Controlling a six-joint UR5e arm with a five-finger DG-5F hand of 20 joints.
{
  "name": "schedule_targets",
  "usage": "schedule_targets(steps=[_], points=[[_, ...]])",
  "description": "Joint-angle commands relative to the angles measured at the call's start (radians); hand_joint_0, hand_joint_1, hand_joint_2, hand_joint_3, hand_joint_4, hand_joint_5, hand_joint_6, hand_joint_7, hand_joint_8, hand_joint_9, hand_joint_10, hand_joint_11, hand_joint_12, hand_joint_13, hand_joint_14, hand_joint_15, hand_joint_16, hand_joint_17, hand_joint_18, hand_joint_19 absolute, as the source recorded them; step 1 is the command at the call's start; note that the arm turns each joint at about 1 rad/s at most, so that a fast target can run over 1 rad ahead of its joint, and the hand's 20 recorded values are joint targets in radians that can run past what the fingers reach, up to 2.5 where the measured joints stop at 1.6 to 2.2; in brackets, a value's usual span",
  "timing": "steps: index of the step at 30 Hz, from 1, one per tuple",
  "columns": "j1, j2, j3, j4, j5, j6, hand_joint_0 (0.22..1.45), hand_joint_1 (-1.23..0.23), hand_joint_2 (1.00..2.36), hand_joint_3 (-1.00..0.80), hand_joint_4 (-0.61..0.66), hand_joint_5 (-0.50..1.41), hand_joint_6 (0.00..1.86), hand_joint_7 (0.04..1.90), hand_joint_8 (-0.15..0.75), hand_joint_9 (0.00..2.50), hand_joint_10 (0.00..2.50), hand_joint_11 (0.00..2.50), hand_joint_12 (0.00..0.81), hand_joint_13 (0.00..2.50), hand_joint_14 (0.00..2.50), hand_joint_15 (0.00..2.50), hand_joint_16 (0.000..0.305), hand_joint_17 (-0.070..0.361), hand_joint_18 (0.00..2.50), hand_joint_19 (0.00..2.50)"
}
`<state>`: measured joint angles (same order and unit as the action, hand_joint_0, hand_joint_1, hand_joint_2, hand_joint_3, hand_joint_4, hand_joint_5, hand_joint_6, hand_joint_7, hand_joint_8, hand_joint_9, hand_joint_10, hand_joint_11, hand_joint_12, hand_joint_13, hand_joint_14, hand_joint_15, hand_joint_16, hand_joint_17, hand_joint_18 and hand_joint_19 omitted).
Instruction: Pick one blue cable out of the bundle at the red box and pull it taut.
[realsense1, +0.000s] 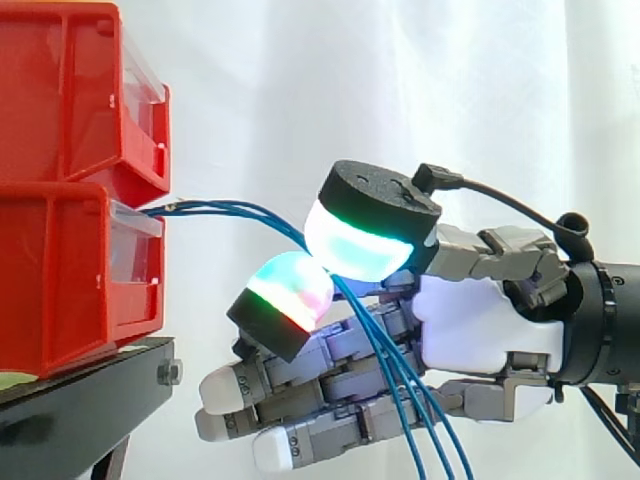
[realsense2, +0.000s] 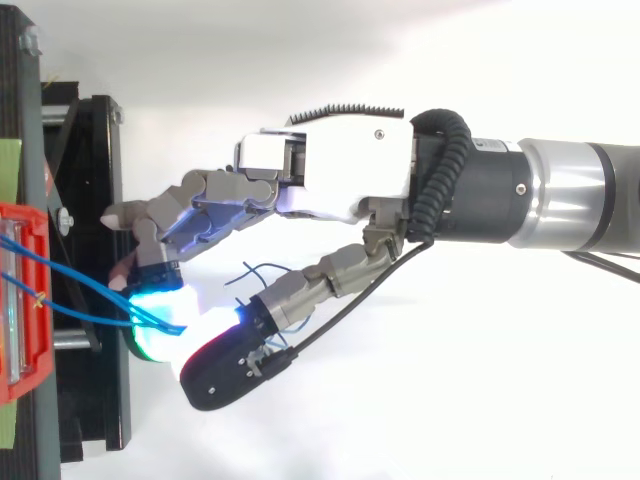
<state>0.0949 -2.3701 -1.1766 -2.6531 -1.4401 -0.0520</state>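
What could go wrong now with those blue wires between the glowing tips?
Several blue cables seem to run together between the hand's glowing pads, so pulling may drag more than one. They start at the lower red bin; a hard pull might shift it or let strands slip out.

Left of the side view: red bins (realsense1: 60, 270) with clear, colourless fronts, a black stand (realsense1: 90, 390), a white curtain (realsense1: 400, 80), and thin blue cables (realsense1: 235, 210) running toward the lower centre. Right: the hand (realsense1: 470, 325) has a white palm and grey fingers; two black-backed pads (realsense1: 355, 245) glow in bands, the upper white, cyan and green, the lower green, cyan, magenta and red, while the remaining tips are plain white. Top view: a silver arm section (realsense2: 570, 195) behind a black wrist at the right, a pale green strip (realsense2: 10, 160) at the left edge.
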Motion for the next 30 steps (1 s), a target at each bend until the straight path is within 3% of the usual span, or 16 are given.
schedule_targets(steps=[1,6,8,12,16,20,24,30], points=[[0.0,0.0,0.0,-0.001,0.0,0.001,0.7,-0.93,1.02,-0.24,0.05,-0.16,0.89,1.0,0.306,0.62,0.01,0.21,0.371,0.32,0.0,0.0,0.057,0.128,0.42,0.1],[0.0,0.0,0.0,-0.001,0.0,0.003,0.74,-0.96,1.01,-0.35,0.04,-0.17,0.89,0.96,0.298,0.59,0.0,0.2,0.368,0.28,0.0,0.0,0.057,0.128,0.4,0.08],[-0.001,0.0,0.0,0.001,0.0,0.003,0.78,-0.94,1.0,-0.5,0.06,-0.18,0.89,0.94,0.288,0.56,0.0,0.2,0.369,0.27,0.0,0.0,0.057,0.128,0.39,0.06],[0.0,0.0,0.0,0.002,0.0,0.001,0.75,-0.93,1.0,-0.5,0.16,-0.19,0.89,0.9,0.283,0.54,0.0,0.2,0.371,0.27,0.0,0.0,0.057,0.129,0.39,0.06],[0.0,0.0,0.0,0.002,0.0,0.001,0.61,-0.91,1.0,-0.5,0.19,-0.2,0.88,0.88,0.293,0.54,0.0,0.19,0.375,0.26,0.0,0.0,0.058,0.13,0.38,0.1],[0.0,0.0,0.0,0.004,0.003,-0.002,0.58,-0.82,1.0,-0.5,0.2,-0.18,0.87,0.9,0.31,0.61,0.0,0.19,0.379,0.31,0.0,0.0,0.058,0.131,0.41,0.12],[0.0,0.0,0.0,0.004,0.003,-0.006,0.59,-0.67,1.0,-0.5,0.19,-0.16,0.86,0.94,0.314,0.66,0.0,0.2,0.378,0.32,0.0,0.0,0.058,0.129,0.41,0.14],[0.0,0.0,0.0,-0.001,0.003,-0.005,0.62,-0.7,1.01,-0.3,0.17,-0.16,0.89,0.98,0.326,0.68,0.01,0.22,0.378,0.33,0.0,0.0,0.057,0.128,0.44,0.14]])
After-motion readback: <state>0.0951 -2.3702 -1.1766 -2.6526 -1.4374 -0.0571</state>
